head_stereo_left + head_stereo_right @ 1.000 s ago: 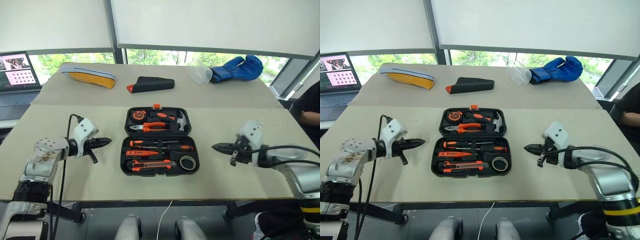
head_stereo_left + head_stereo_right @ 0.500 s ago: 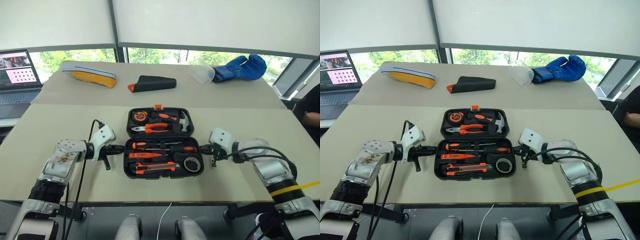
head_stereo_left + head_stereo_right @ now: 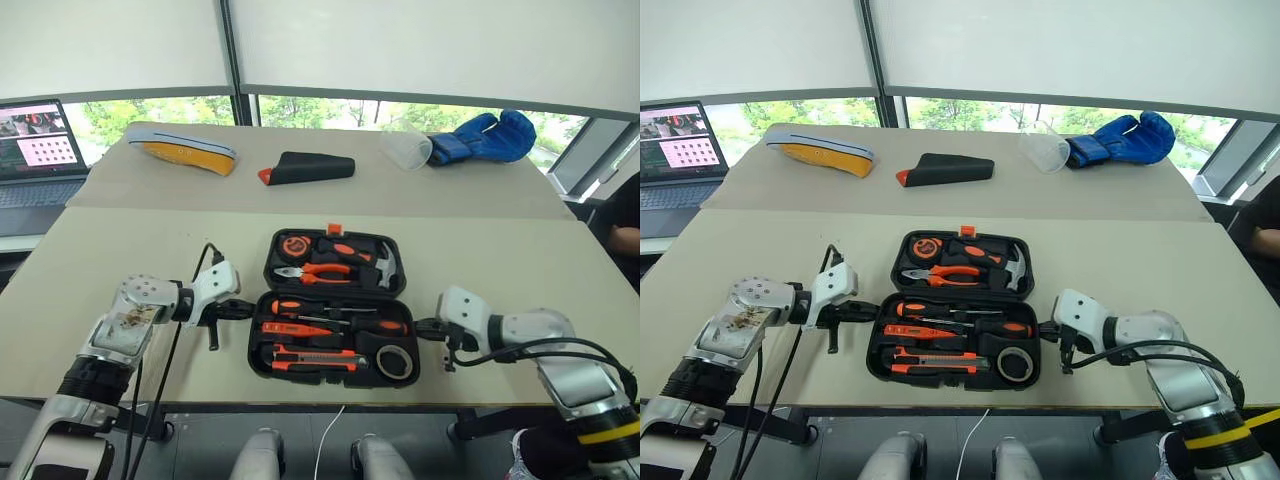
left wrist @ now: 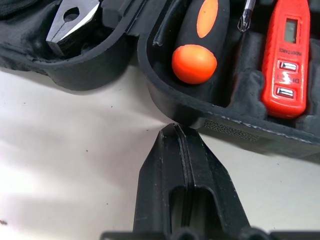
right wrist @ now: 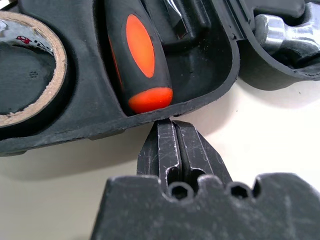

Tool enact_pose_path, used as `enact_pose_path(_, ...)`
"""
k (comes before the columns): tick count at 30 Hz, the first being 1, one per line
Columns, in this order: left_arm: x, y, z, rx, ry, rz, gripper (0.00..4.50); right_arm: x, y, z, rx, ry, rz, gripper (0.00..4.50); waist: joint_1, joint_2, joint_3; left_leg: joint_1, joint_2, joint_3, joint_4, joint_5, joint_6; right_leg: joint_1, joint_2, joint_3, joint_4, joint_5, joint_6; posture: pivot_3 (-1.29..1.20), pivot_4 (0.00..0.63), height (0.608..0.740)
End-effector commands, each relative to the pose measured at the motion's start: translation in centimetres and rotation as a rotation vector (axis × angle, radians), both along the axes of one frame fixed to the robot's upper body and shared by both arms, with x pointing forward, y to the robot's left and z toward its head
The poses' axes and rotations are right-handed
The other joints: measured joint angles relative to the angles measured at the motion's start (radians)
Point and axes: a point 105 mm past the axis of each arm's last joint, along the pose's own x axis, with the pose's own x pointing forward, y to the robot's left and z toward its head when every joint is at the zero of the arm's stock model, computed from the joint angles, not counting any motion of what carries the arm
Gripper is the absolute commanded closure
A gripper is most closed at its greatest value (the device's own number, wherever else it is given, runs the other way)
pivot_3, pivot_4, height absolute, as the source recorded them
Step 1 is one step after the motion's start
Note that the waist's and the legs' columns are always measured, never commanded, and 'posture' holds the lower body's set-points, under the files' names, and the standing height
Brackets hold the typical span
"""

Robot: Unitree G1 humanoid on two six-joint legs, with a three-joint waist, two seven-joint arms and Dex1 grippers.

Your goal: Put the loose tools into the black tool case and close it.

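The left gripper (image 4: pixel 176 131), fingers pressed together and empty, touches the left edge of the open black tool case (image 3: pixel 262 352). The right gripper (image 5: pixel 171 124), likewise closed and empty, meets the case's right edge.

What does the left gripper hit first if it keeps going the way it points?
Most likely the black tool case: the shut left gripper points at the near half's side wall and looks to be at or almost touching it.
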Motion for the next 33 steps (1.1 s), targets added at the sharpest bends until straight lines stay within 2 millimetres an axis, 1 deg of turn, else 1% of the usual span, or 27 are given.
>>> enact_pose_path(1, -0.6, 1.8, -0.8, 0.051, 0.072, 0.031, 4.5, 0.2, -2.2, 2.0, 0.01, -0.046, -0.11, 4.2, -0.001, 0.0, 0.0, 0.0, 0.0, 0.0, 0.0, 0.0, 0.0, 0.0, 0.0, 0.0, 0.0, 0.0, 0.0, 0.0, 0.15, 0.74)
enact_pose_path(3, 0.1, 3.6, -0.3, 0.025, 0.101, 0.138, 3.96, -0.1, -3.5, 3.1, 0.044, -0.031, -0.172, 3.62, -0.003, 0.0, 0.0, 0.0, 0.0, 0.0, 0.0, 0.0, 0.0, 0.0, 0.0, 0.0, 0.0, 0.0, 0.0, 0.0, 0.15, 0.74)
enact_pose_path(5, 1.1, 4.2, 0.9, -0.074, 0.146, 0.243, 3.45, 0.0, -4.2, 4.4, 0.114, -0.012, -0.241, 3.04, -0.007, 0.0, 0.0, 0.001, 0.0, 0.0, 0.0, 0.0, 0.0, 0.0, 0.0, 0.0, 0.001, 0.0, 0.0, 0.0, 0.15, 0.74)
enact_pose_path(6, 2.6, 4.3, 1.9, -0.176, 0.198, 0.358, 3.03, 0.6, -4.4, 5.4, 0.189, 0.002, -0.297, 2.61, -0.011, 0.0, 0.0, 0.002, 0.001, 0.0, 0.0, 0.0, 0.0, 0.0, 0.0, 0.0, 0.003, 0.0, 0.001, 0.0, 0.15, 0.74)
enact_pose_path(7, 3.6, 4.4, 2.7, -0.264, 0.256, 0.446, 2.73, 1.0, -4.4, 6.2, 0.255, 0.022, -0.339, 2.34, -0.014, -0.001, 0.001, 0.003, 0.001, 0.0, 0.0, 0.0, 0.0, 0.0, 0.001, 0.0, 0.003, -0.001, 0.001, 0.0, 0.15, 0.74)
enact_pose_path(9, 4.8, 3.9, 3.6, -0.373, 0.354, 0.53, 2.12, 1.8, -4.2, 7.1, 0.35, 0.067, -0.389, 1.7, -0.019, -0.004, 0.002, 0.004, 0.001, -0.001, 0.001, 0.0, 0.001, 0.0, 0.002, 0.0, 0.005, 0.0, -0.001, 0.0, 0.15, 0.74)
enact_pose_path(10, 5.0, 3.7, 3.8, -0.4, 0.384, 0.541, 1.67, 2.2, -4.0, 7.3, 0.379, 0.087, -0.402, 1.32, -0.021, -0.004, 0.003, 0.004, 0.001, -0.001, 0.001, 0.001, 0.001, 0.0, 0.002, 0.0, 0.005, 0.002, -0.002, 0.0, 0.15, 0.74)
enact_pose_path(13, 5.9, 1.8, 4.6, -0.468, 0.467, 0.543, 0.69, 3.8, -2.4, 8.0, 0.504, 0.185, -0.437, 0.28, -0.029, -0.004, 0.003, 0.005, 0.0, -0.002, 0.002, 0.002, 0.002, 0.001, 0.002, 0.0, 0.004, 0.005, -0.002, 0.0, 0.15, 0.74)
enact_pose_path(14, 6.1, 1.4, 4.8, -0.478, 0.483, 0.546, 0.35, 4.1, -2.0, 8.1, 0.528, 0.208, -0.444, 0.02, -0.029, -0.004, 0.003, 0.005, 0.0, -0.002, 0.002, 0.002, 0.002, 0.001, 0.002, 0.0, 0.004, 0.005, -0.002, 0.0, 0.15, 0.74)
enact_pose_path(15, 6.5, 0.7, 5.1, -0.496, 0.501, 0.556, 0.06, 4.8, -1.6, 8.1, 0.546, 0.228, -0.459, 0.0, -0.03, -0.004, 0.003, 0.005, 0.0, -0.002, 0.001, 0.002, 0.002, 0.001, 0.002, 0.0, 0.004, 0.005, -0.002, 0.0, 0.15, 0.74)
enact_pose_path(17, 7.2, -0.3, 5.5, -0.521, 0.529, 0.573, 0.06, 5.7, -1.1, 7.9, 0.557, 0.259, -0.485, 0.0, -0.028, -0.004, 0.003, 0.003, 0.0, -0.002, 0.002, 0.003, 0.002, 0.0, 0.002, 0.0, 0.004, 0.005, -0.002, 0.0, 0.15, 0.74)
enact_pose_path(18, 7.6, -0.8, 5.7, -0.534, 0.539, 0.579, 0.06, 6.2, -0.8, 7.6, 0.555, 0.276, -0.499, 0.0, -0.028, -0.004, 0.003, 0.002, 0.0, -0.002, 0.001, 0.003, 0.002, -0.001, 0.002, 0.0, 0.004, 0.008, 0.003, 0.0, 0.15, 0.74)
enact_pose_path(20, 8.2, -2.2, 6.3, -0.562, 0.562, 0.582, 0.06, 7.4, -0.4, 6.6, 0.544, 0.317, -0.546, 0.0, -0.026, -0.004, 0.003, 0.002, 0.0, -0.002, 0.001, 0.004, 0.002, -0.001, 0.003, 0.0, 0.004, 0.008, 0.004, 0.0, 0.15, 0.74)
enact_pose_path(22, 8.6, -3.2, 6.6, -0.578, 0.575, 0.586, 0.06, 8.6, -0.2, 6.1, 0.562, 0.352, -0.591, 0.0, -0.024, -0.004, 0.003, 0.0, 0.0, -0.002, 0.001, 0.004, 0.002, -0.001, 0.002, 0.0, 0.003, 0.008, 0.004, 0.0, 0.15, 0.74)
enact_pose_path(26, 8.8, -3.4, 6.6, -0.585, 0.579, 0.588, 0.06, 10.5, -0.3, 5.9, 0.592, 0.367, -0.654, 0.0, -0.018, -0.004, 0.003, -0.003, -0.002, -0.002, 0.001, 0.004, 0.002, -0.002, 0.001, 0.001, 0.002, 0.008, 0.003, 0.0, 0.15, 0.74)
enact_pose_path(27, 8.9, -3.3, 6.6, -0.59, 0.577, 0.594, 0.3, 10.8, -0.3, 5.8, 0.595, 0.37, -0.666, 0.0, -0.018, -0.004, 0.003, -0.004, -0.002, -0.002, 0.0, 0.004, 0.002, -0.003, 0.001, 0.001, 0.001, 0.008, 0.003, 0.0, 0.15, 0.74)
enact_pose_path(28, 8.9, -3.2, 6.5, -0.59, 0.573, 0.597, 0.58, 11.1, -0.2, 5.7, 0.596, 0.372, -0.673, 0.26, -0.018, -0.004, 0.003, -0.007, -0.002, -0.002, 0.001, 0.004, 0.002, -0.005, 0.001, 0.001, 0.0, 0.008, 0.003, 0.0, 0.15, 0.74)
enact_pose_path(29, 8.9, -3.1, 6.4, -0.589, 0.571, 0.598, 0.76, 11.3, -0.2, 5.7, 0.592, 0.372, -0.677, 0.52, -0.019, -0.004, 0.003, -0.008, -0.002, -0.002, 0.001, 0.004, 0.002, -0.005, 0.001, 0.001, 0.0, 0.009, 0.003, 0.0, 0.15, 0.74)
enact_pose_path(30, 8.9, -3.1, 6.4, -0.588, 0.57, 0.599, 1.22, 11.5, -0.2, 5.6, 0.59, 0.371, -0.681, 0.78, -0.018, -0.004, 0.003, -0.008, -0.002, -0.002, 0.001, 0.003, 0.002, -0.005, 0.001, 0.001, -0.001, 0.009, 0.003, 0.0, 0.15, 0.74)
enact_pose_path(32, 8.9, -2.9, 6.3, -0.587, 0.571, 0.599, 1.83, 11.6, -0.1, 5.6, 0.591, 0.368, -0.682, 1.41, -0.018, -0.004, 0.003, -0.009, -0.002, -0.003, 0.001, 0.003, 0.002, -0.006, 0.0, 0.0, -0.001, 0.009, 0.003, 0.0, 0.15, 0.74)
enact_pose_path(33, 8.9, -2.9, 6.3, -0.586, 0.569, 0.6, 2.24, 11.7, -0.1, 5.7, 0.594, 0.368, -0.68, 1.77, -0.018, -0.004, 0.003, -0.009, -0.002, -0.003, 0.001, 0.003, 0.002, -0.006, 0.0, 0.0, -0.001, 0.009, 0.003, 0.0, 0.15, 0.74)
